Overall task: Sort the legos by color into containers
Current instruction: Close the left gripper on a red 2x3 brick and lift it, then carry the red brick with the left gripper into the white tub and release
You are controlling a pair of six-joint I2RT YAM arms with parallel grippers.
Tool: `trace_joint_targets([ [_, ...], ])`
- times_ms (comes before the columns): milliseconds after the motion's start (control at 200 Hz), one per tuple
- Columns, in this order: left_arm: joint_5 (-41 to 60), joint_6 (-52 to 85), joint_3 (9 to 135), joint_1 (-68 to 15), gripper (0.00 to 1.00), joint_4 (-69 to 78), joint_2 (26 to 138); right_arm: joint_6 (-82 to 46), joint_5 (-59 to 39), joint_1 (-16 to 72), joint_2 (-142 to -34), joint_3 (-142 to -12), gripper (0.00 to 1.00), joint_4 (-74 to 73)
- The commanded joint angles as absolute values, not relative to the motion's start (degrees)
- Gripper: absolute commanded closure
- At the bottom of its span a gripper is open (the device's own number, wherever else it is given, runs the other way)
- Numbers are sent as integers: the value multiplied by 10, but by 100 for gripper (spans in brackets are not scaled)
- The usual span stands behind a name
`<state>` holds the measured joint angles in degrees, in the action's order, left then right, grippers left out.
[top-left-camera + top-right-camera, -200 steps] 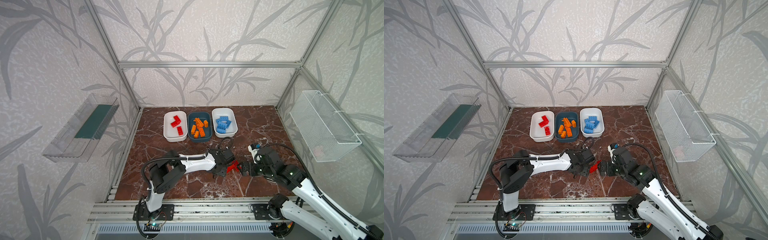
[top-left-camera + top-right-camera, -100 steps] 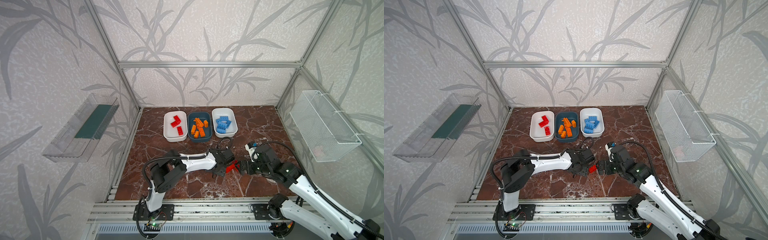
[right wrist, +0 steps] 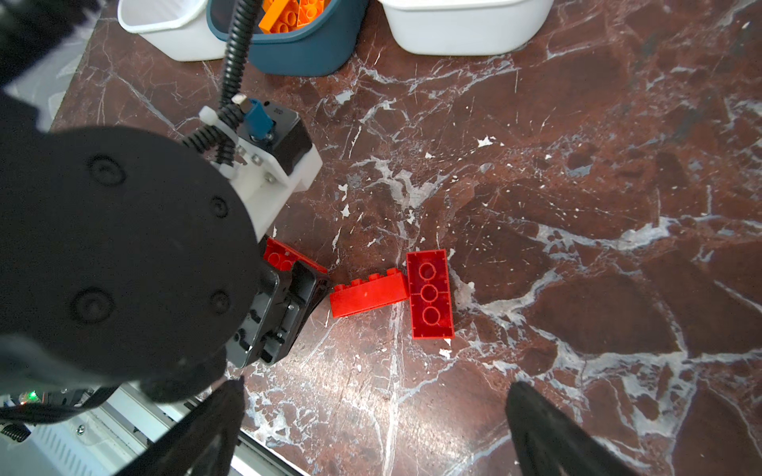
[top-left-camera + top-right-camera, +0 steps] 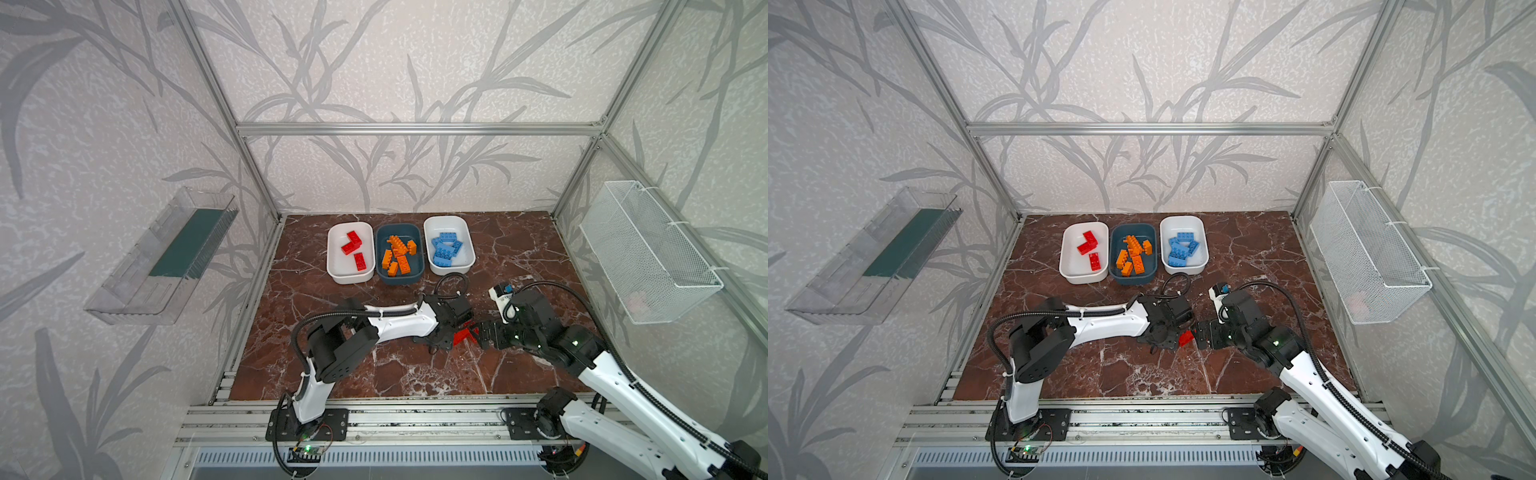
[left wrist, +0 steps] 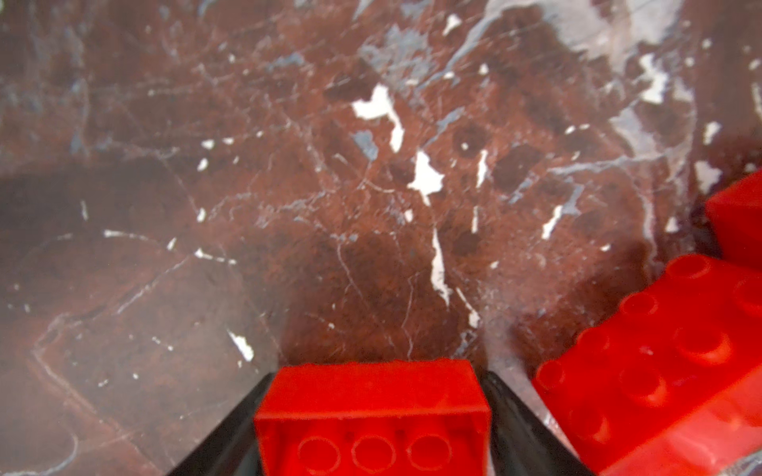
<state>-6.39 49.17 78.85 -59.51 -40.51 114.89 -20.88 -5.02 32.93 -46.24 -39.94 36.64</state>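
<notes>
Pale grey wallpaper (image 4: 374, 62) printed with darker bamboo leaves covers three walls, framed by aluminium struts (image 4: 415, 129). The counter (image 4: 519, 249) is reddish-brown marble with white veins. A clear plastic tray (image 4: 158, 257) with a dark green insert hangs on the left wall, and a white wire mesh basket (image 4: 648, 253) on the right wall. Slotted aluminium rails (image 4: 415, 419) run along the front. The light is soft and even.
</notes>
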Motion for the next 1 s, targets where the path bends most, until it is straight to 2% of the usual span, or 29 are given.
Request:
trace_joint_targets([
  [0, -84, 509, 787, -593, 37, -437, 1180, -198, -56, 324, -450, -395, 1, 359],
  [135, -88, 515, 784, -593, 56, -443, 1180, -197, -64, 319, -448, -395, 1, 357],
  [195, -96, 514, 783, -592, 62, -451, 1175, -197, -66, 318, -448, -396, 1, 358],
  [425, -167, 482, 789, -562, 63, -502, 1124, -197, -60, 317, -451, -408, 1, 366],
  [785, -209, 402, 796, -370, 63, -491, 1031, -204, -61, 317, -500, -437, 1, 353],
  [995, -190, 393, 851, -257, 63, -455, 1059, -197, -70, 317, -564, -467, 1, 335],
])
